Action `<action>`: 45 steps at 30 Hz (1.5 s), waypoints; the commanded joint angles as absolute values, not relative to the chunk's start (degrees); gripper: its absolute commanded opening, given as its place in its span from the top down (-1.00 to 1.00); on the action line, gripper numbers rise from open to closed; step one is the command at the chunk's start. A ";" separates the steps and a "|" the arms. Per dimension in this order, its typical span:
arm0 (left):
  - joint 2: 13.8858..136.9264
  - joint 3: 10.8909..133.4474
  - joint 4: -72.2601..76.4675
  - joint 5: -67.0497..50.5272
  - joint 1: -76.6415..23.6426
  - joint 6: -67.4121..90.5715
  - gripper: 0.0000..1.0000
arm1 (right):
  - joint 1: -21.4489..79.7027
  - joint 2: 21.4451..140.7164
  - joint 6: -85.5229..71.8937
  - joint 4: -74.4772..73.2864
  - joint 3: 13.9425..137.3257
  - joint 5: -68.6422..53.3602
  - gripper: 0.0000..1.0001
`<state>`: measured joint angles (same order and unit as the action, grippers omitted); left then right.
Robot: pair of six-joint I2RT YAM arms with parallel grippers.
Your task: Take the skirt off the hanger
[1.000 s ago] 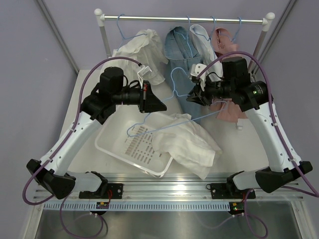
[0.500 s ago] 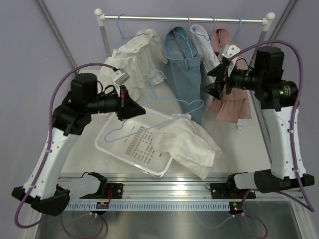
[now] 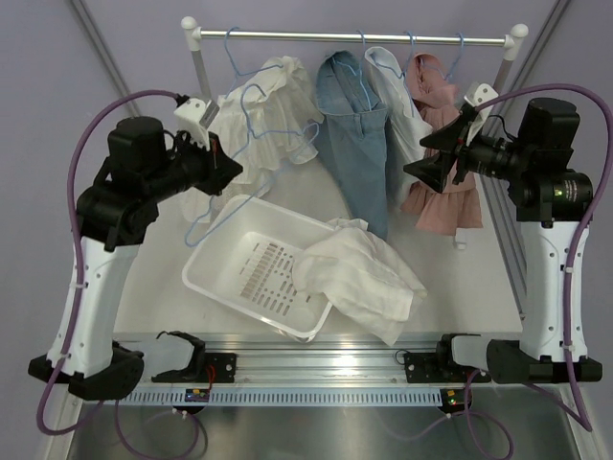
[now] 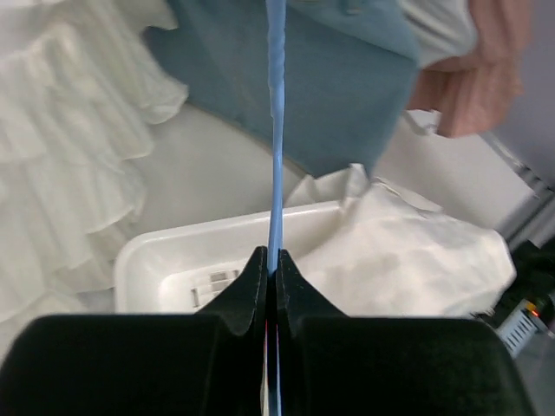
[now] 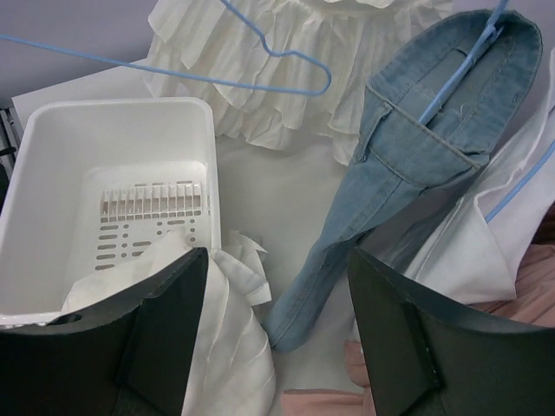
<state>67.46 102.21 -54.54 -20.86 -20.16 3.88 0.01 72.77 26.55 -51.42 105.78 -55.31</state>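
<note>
The white skirt (image 3: 359, 278) lies crumpled, half in the white basket (image 3: 222, 251) and half on the table, off its hanger. It also shows in the left wrist view (image 4: 416, 251) and the right wrist view (image 5: 217, 347). My left gripper (image 3: 225, 168) is shut on the bare blue wire hanger (image 3: 251, 93), held up in front of the white ruffled garment. The wire runs straight up from the closed jaws (image 4: 276, 130). My right gripper (image 3: 431, 153) is open and empty, raised in front of the pink garment; the hanger (image 5: 267, 52) shows far ahead of it.
A clothes rail (image 3: 354, 36) crosses the back. On it hang a white ruffled garment (image 3: 273, 120), a denim garment (image 3: 350, 144), a white garment (image 3: 397, 86) and a pink garment (image 3: 441, 196), each on blue hangers. The basket rim (image 5: 113, 108) lies left of the denim.
My left arm has lifted the bare hanger up and back left, away from the skirt. My right gripper has let go, opened and drawn back to the right. The skirt stays on the basket.
</note>
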 commanded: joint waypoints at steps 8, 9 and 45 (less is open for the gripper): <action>81.29 113.37 -46.78 -1.49 -19.86 2.73 1.00 | -2.64 68.12 21.27 -46.50 99.85 -56.95 -0.47; 82.60 114.16 -45.89 -1.58 -19.78 2.99 1.00 | -2.72 67.94 21.18 -46.32 99.15 -56.95 -0.47; 99.50 120.50 -26.01 -9.23 -21.45 12.92 0.64 | -4.22 63.63 20.65 -44.65 88.59 -56.86 -0.47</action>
